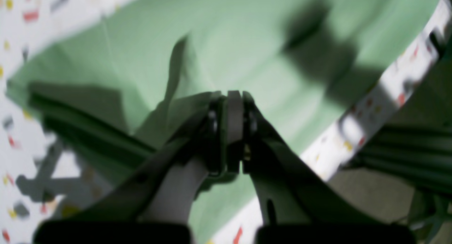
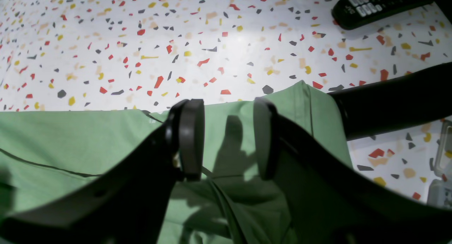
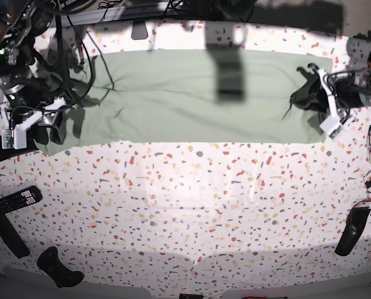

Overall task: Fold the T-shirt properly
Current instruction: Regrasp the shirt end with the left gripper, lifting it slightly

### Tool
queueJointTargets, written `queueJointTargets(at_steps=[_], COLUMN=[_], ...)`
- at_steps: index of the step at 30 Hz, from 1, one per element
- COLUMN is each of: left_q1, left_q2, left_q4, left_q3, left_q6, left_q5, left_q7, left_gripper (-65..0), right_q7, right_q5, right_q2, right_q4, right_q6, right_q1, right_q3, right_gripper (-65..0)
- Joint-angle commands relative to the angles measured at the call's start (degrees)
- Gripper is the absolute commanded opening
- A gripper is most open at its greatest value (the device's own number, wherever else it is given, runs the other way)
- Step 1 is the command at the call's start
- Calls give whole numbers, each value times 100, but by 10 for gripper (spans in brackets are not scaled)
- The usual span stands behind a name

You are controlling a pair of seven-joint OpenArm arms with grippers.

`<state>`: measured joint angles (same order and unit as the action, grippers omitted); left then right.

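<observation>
Near edge of the table point(image 3: 191, 212): bare speckled top, with a remote control point(image 3: 15, 199) lying at about 8 o'clock, well apart from the cloth. Beyond it, the T-shirt point(image 3: 191, 93) lies spread as a long band across the far half of the table, from 9 o'clock to 3 o'clock, mostly flat.

At 3 o'clock, the left gripper point(image 1: 229, 106) has its jaws pressed together on a raised pinch of the T-shirt's fabric near that end; the cloth puckers there. At 9 o'clock, the right gripper point(image 2: 226, 138) stands with jaws parted above the other end of the T-shirt, its fingers point(image 2: 190, 138) straddling the cloth near the edge and holding nothing.

Step in hand, as judged: pulling the left gripper's end of the T-shirt outward to straighten it. The next move likely calls for the left gripper to draw its end outward and let go, while the right gripper stays where it is.
</observation>
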<state>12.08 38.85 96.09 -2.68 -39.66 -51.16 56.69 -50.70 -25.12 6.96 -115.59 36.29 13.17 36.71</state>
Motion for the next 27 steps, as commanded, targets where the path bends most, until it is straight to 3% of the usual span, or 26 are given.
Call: queueJointTargets(at_steps=[1, 10, 27], left_q1=[-7, 212, 505], left_q2=[162, 649, 660], left_q4=[92, 92, 92], left_q3=[-61, -61, -61], left_q6=[-34, -34, -34], left_q5=[-85, -26, 184], left_q7=[-96, -98, -120], left_gripper=[-650, -650, -650], right_q7=[116, 120, 127], right_q5=[-68, -66, -68], right_q2=[48, 48, 48], right_q4=[-114, -114, -114], right_q6=[61, 61, 61], right_q1=[-48, -48, -48], right_q3=[17, 17, 17], right_gripper=[-423, -423, -423])
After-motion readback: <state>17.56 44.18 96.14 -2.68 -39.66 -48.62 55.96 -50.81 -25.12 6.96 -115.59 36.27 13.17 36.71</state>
